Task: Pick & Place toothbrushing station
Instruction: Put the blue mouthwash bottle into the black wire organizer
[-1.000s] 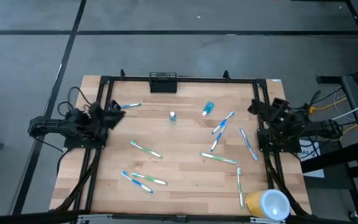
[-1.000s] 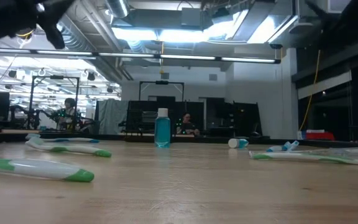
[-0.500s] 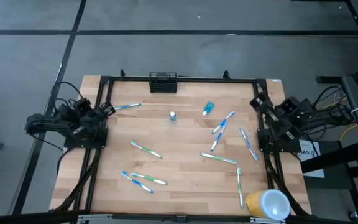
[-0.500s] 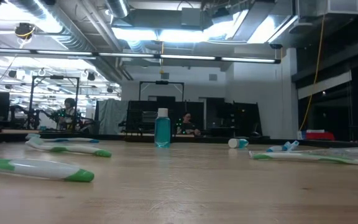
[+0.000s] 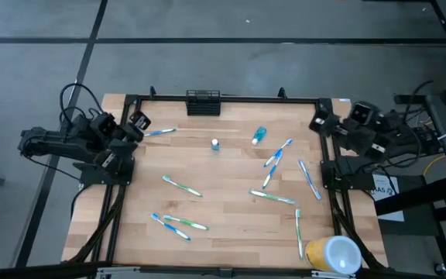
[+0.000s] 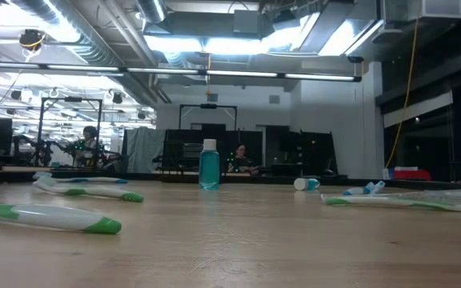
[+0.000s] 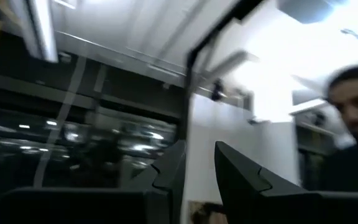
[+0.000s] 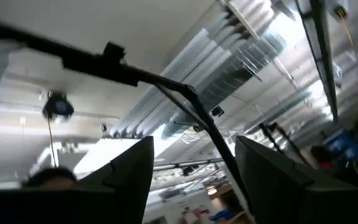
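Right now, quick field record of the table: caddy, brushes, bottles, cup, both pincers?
caddy: black mesh caddy at the table's far edge, centre, no brushes visible in it
toothbrushes: scattered flat across the wooden table
bottles: blue bottle lying near a small white-capped bottle
cup: yellow-and-white cup standing upright, near right corner
left pincer: over left table edge, narrow gap, empty
right pincer: over right table edge, open, empty

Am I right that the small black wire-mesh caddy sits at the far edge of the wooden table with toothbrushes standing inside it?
Not quite. The small black wire-mesh caddy does sit at the far edge of the wooden table, but no toothbrushes stand in it. The high view shows the green and blue toothbrushes all lying loose on the tabletop.
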Robot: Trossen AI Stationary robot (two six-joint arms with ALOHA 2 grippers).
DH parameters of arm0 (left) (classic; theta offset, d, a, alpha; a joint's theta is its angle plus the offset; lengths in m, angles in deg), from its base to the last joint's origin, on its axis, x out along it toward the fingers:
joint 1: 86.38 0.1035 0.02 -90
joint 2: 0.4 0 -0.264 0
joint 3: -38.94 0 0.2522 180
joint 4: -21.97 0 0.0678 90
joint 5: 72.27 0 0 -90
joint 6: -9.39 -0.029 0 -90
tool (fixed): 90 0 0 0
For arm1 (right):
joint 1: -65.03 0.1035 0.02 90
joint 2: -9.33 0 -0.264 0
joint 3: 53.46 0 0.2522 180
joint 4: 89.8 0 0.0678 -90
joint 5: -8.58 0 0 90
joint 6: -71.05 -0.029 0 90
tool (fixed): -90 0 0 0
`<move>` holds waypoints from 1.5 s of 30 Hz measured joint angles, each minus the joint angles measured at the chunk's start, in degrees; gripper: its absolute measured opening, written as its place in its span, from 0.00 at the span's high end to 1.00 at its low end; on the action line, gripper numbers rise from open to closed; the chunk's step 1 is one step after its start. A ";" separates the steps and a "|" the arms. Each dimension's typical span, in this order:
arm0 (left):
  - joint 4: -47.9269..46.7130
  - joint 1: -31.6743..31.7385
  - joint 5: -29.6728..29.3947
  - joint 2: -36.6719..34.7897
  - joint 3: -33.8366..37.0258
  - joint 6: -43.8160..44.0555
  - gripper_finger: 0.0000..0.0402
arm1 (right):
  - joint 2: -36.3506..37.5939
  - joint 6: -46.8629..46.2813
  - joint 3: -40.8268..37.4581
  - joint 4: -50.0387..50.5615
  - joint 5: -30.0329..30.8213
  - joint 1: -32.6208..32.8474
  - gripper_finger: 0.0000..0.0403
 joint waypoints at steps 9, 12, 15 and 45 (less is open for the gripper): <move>-0.36 0.14 0.61 5.58 -6.89 -3.94 0.80 | -9.14 -11.34 1.21 -3.18 5.97 2.68 0.43; -4.10 1.38 0.37 5.00 -9.83 -5.56 0.80 | -12.53 -2.16 4.98 -7.45 7.90 3.42 0.43; -15.12 2.69 0.19 3.73 -13.47 -5.54 0.80 | -13.56 5.16 10.11 -5.79 8.91 3.72 0.43; -83.88 -5.94 -50.03 17.06 -49.75 -25.76 0.88 | -25.91 11.96 55.68 79.93 2.68 2.74 0.43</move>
